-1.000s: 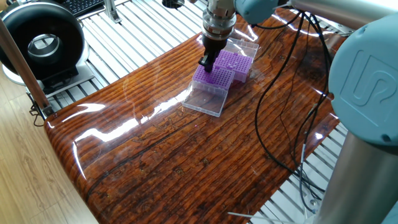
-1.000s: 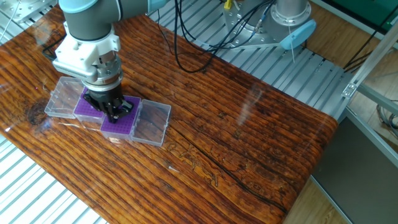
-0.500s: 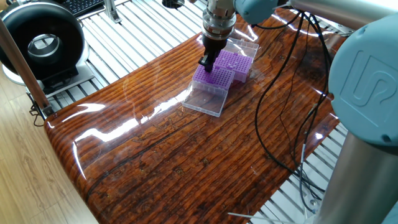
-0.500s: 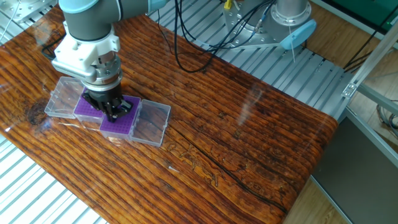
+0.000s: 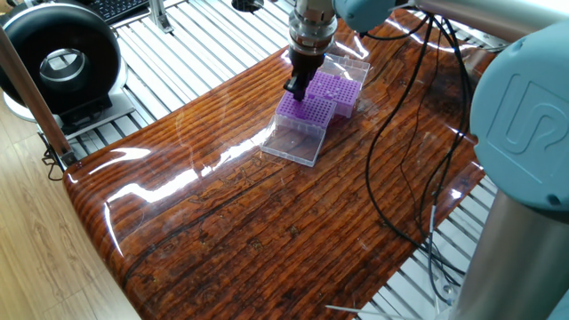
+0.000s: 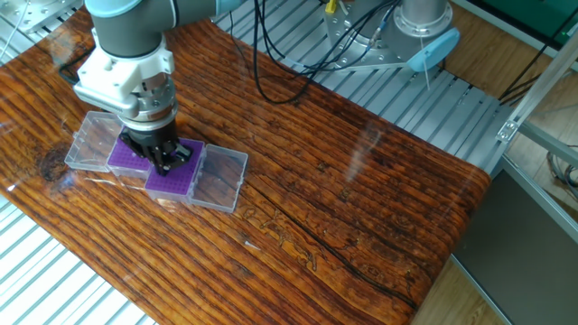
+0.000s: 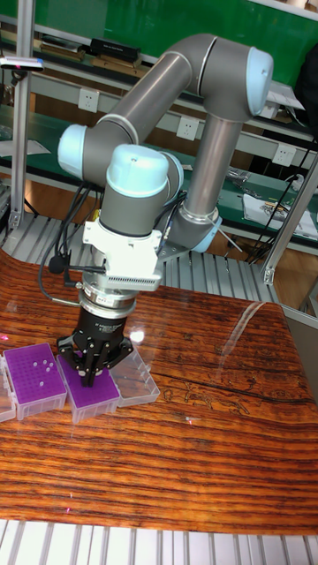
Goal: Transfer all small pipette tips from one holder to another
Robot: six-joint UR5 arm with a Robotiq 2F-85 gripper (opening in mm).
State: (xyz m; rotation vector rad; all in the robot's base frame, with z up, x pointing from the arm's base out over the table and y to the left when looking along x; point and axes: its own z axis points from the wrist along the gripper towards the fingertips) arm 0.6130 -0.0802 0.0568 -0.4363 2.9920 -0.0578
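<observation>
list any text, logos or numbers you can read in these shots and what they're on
"UR" style logo, embossed on the blue cap of the robot arm joint closest to one fixed view's camera; only partly legible.
Purple racks: no readable markings.
Keyboard at the top edge: keys too small to read.
Papers on the bench in the tall fixed view: print too blurred to read.

Two racks side by side on the table

In the tall fixed view, one rack [image 7: 34, 380] lies left, touching the other rack [image 7: 95, 397]; its open lid [image 7: 140, 381] lies left, and the gripper [image 7: 89, 375] is over the right rack.
</observation>
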